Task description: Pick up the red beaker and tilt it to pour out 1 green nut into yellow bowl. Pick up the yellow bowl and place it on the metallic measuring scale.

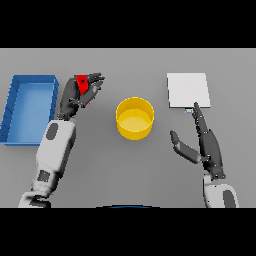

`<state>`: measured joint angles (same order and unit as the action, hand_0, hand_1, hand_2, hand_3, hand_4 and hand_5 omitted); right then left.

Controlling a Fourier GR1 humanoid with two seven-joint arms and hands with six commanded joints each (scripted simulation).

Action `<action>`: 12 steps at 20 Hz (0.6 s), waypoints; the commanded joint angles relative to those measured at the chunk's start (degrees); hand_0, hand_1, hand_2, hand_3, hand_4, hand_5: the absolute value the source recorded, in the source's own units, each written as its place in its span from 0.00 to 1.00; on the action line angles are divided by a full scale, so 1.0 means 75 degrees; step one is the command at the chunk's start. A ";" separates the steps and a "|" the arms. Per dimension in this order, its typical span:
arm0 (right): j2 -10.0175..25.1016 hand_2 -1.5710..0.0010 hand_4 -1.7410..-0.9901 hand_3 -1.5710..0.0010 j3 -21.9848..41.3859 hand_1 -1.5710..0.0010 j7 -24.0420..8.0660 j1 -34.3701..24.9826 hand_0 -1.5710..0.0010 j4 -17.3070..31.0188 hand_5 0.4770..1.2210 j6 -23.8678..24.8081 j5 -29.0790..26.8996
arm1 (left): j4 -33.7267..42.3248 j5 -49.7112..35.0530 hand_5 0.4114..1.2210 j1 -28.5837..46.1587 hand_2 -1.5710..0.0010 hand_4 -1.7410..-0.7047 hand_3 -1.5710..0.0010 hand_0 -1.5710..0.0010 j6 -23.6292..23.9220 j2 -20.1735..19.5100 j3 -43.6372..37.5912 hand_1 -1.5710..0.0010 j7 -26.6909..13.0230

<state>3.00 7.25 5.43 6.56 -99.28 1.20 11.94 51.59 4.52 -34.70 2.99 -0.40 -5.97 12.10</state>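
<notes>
Yellow bowl [135, 118] sits mid-table, the reference for everything else. Blue tray [29, 107] is well to its left. Measuring scale [187, 90] is up and to its right, close enough for a short carry later. Left hand [75, 95], left of the bowl, has fingers curled round the red beaker [82, 84], lifted but not yet over the rim. Right hand [202, 142], right of the bowl, is flat, fingers straight, empty. No nut visible.

Looks to me like a lab bench setup: plain grey table [130, 165], a flat metal scale [187, 90] at my right, a blue bin [12, 107] at my left, a yellow bowl [135, 125] between them, a small red beaker [82, 84].
</notes>
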 commanded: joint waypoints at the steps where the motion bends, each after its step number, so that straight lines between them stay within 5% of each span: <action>1: 0.0026 1.00 0.68 1.00 -0.0036 1.00 0.0014 0.0011 1.00 0.0092 0.23 -0.0028 -0.0032 | 0.0174 0.0063 0.89 0.0011 0.01 0.03 0.02 0.01 -0.0108 -0.0070 0.0107 0.01 -0.0090; 5: 0.0091 1.00 0.69 1.00 0.0030 1.00 0.0357 0.0076 1.00 0.0010 0.24 0.0066 0.0193 | 0.0282 0.0408 0.89 -0.0111 0.01 0.02 0.01 0.01 -0.0256 -0.0377 0.0319 0.01 -0.0266; 12: 0.0136 1.00 0.72 1.00 0.0029 1.00 0.0036 0.0047 1.00 -0.0017 0.24 0.0124 0.0316 | 0.1256 0.1559 0.88 0.0144 0.00 0.01 0.00 0.00 -0.0577 -0.1016 0.1304 0.00 -0.0929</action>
<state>4.03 7.47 5.75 6.91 -99.40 2.13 14.31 61.02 16.20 -33.62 -1.35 -8.01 3.80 5.27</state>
